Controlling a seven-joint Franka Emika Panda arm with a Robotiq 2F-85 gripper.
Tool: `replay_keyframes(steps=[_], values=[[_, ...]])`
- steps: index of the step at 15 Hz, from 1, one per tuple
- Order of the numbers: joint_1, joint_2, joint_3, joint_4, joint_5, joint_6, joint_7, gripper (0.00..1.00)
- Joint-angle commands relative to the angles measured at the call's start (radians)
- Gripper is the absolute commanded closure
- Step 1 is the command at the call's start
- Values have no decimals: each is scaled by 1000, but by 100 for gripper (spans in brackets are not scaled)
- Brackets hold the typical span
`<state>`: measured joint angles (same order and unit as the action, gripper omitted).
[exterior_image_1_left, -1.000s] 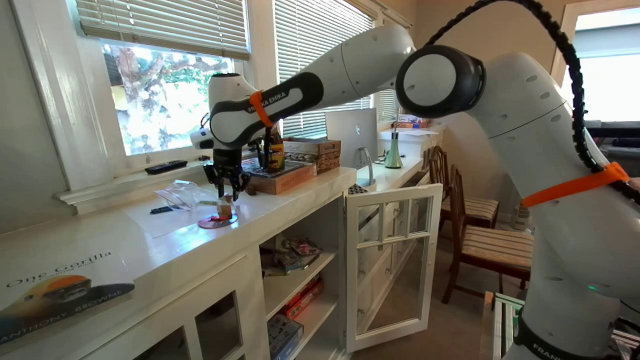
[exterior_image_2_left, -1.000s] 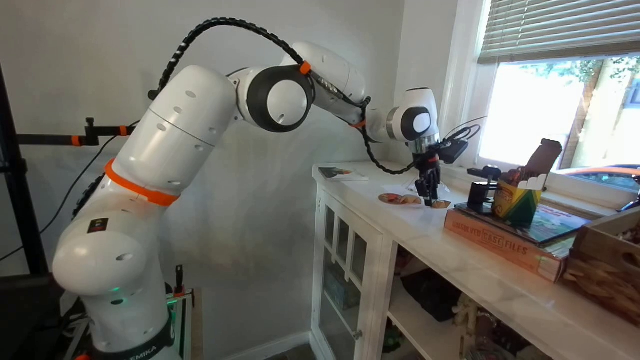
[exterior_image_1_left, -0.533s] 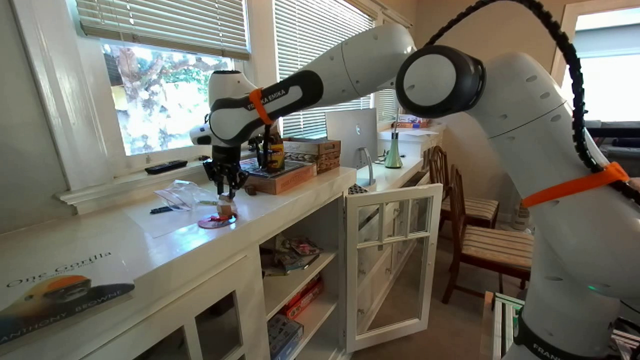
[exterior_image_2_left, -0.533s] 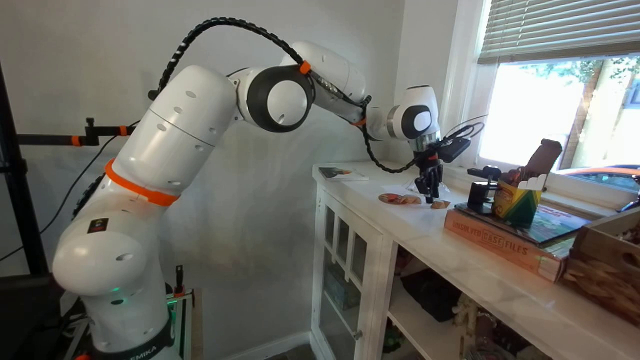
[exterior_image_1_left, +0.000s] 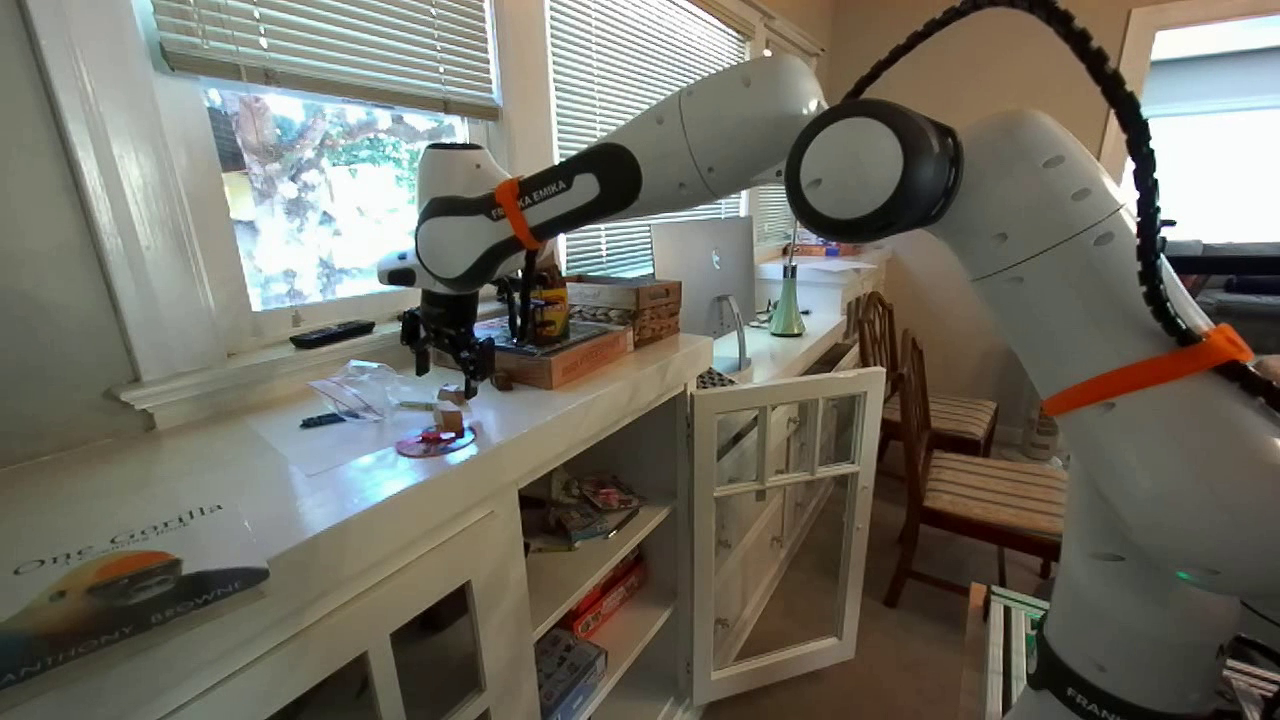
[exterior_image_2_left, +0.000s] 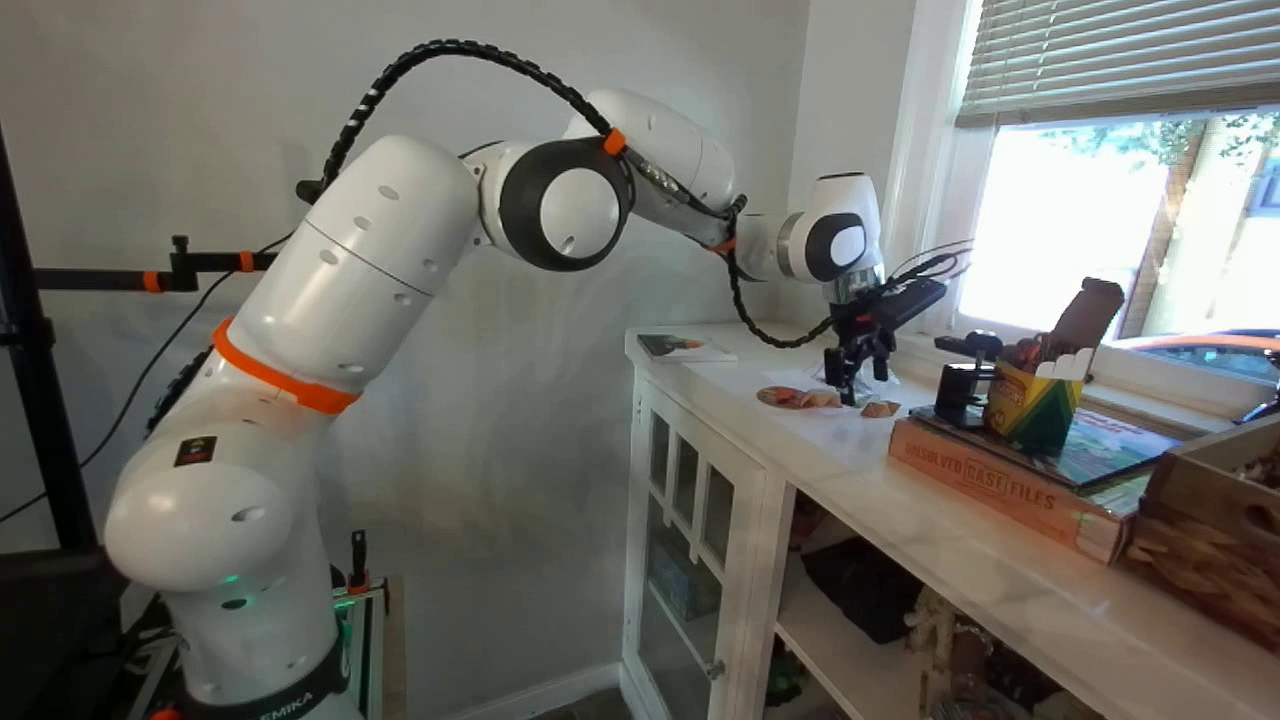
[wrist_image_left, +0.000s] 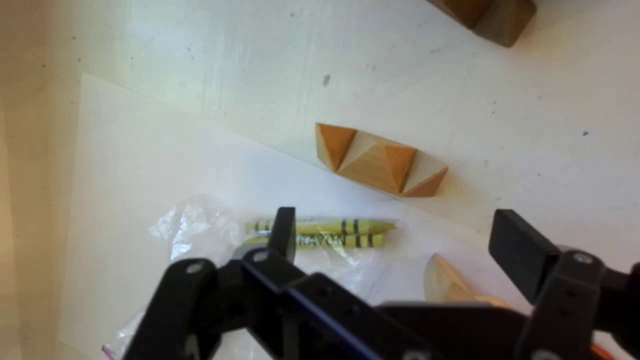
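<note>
The hand (wrist_image_left: 395, 227) gapes wide near a wooden block (wrist_image_left: 377, 164) and a crayon (wrist_image_left: 350, 241) reading "RAYON".

The tabletop (exterior_image_1_left: 130, 480) is carrying a book (exterior_image_1_left: 130, 590), paper (wrist_image_left: 140, 150), wooden pieces (wrist_image_left: 375, 162), an orange box (exterior_image_2_left: 1000, 490) and, seemingly, a disc (exterior_image_1_left: 413, 449).

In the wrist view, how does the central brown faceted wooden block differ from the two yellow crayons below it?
The wooden block is chunky with triangular facets; the yellow crayons are slim sticks. The block is brown; the crayons yellow with black bands and lettering. There, the block slants down to the right; the crayons lie nearly level. Neither is held; the black gripper is open.
</note>
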<state>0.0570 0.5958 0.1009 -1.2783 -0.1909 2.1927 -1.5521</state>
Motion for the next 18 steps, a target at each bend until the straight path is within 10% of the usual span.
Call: replay_keyframes(steps=[1,3,15,18], values=[[-2,47,8,50,30,34,46,0],[-2,62,12,66,32,43,55,3],[-2,120,35,147,37,57,44,99],[-4,126,37,158,45,47,40,100]])
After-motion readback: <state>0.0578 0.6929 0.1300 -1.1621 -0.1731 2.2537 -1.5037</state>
